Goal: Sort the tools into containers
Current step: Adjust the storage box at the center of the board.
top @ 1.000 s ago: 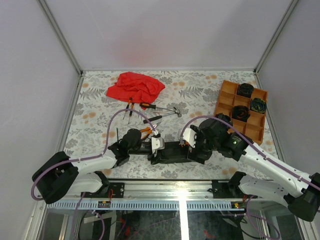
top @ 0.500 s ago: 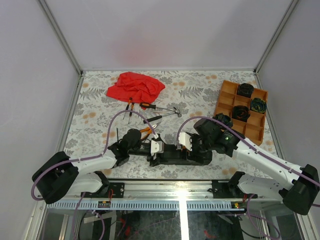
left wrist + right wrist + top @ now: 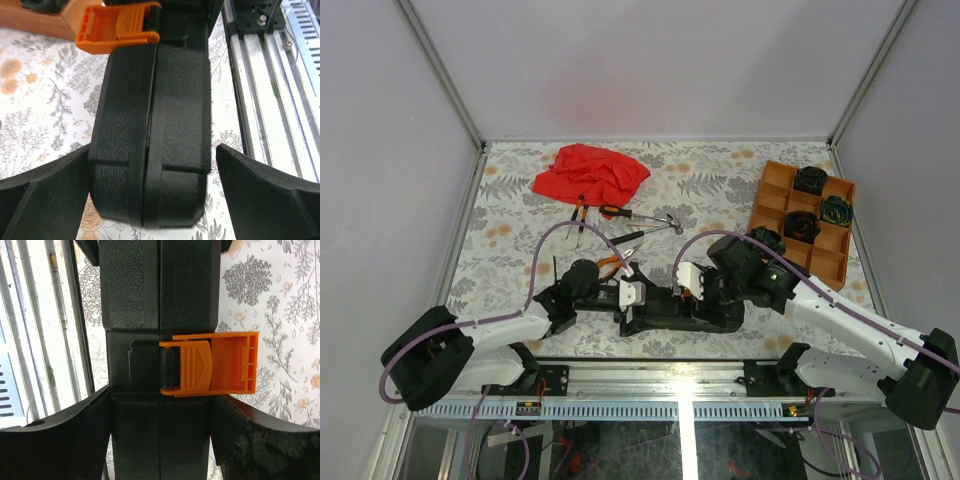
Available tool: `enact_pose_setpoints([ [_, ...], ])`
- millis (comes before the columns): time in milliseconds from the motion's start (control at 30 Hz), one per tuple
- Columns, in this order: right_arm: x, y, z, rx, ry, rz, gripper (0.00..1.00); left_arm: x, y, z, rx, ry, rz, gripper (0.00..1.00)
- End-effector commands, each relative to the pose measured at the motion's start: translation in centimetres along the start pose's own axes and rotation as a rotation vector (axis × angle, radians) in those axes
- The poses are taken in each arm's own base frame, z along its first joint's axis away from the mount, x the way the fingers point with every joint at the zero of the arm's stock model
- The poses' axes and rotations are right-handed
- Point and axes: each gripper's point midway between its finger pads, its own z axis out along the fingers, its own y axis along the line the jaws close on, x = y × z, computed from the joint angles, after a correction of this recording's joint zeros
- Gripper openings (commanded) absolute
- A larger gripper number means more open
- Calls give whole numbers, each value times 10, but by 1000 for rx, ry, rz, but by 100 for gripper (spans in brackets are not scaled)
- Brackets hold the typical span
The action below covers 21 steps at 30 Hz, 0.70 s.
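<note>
Left wrist: black case (image 3: 150,90) between wide-spread left end effector (image 3: 153,150); right end effector (image 3: 161,395) clamps it.

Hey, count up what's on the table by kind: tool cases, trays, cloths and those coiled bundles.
Black case: 1
Orange tray: 1
Red cloth: 1
Coiled bundles: 4
Total: 7

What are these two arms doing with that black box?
A closed black tool case stands on edge between them. The right gripper clamps it near the middle, by the flipped-out orange latch. The left gripper straddles one end, open, not touching. A hammer and other hand tools lie loose behind. Coiled bundles sit in the orange tray.
</note>
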Motion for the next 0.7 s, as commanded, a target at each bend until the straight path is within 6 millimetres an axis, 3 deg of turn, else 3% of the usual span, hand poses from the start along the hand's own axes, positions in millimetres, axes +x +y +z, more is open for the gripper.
enact_pose_setpoints([
  [0,-5,-11,-12,103,-16,77,17,-46,18,-13,-136,-192,70,100],
  [167,-10,-19,-18,187,-79,115,12,-70,24,-31,-244,-313,58,100],
  [400,-22,-39,-24,327,-178,243,16,-95,38,-59,-401,-414,40,100],
  [533,-33,-51,-24,394,-259,411,17,-104,65,-85,-603,-488,-79,100],
  [667,-43,-67,-30,496,-408,679,12,-92,97,-110,-842,-522,-278,100],
])
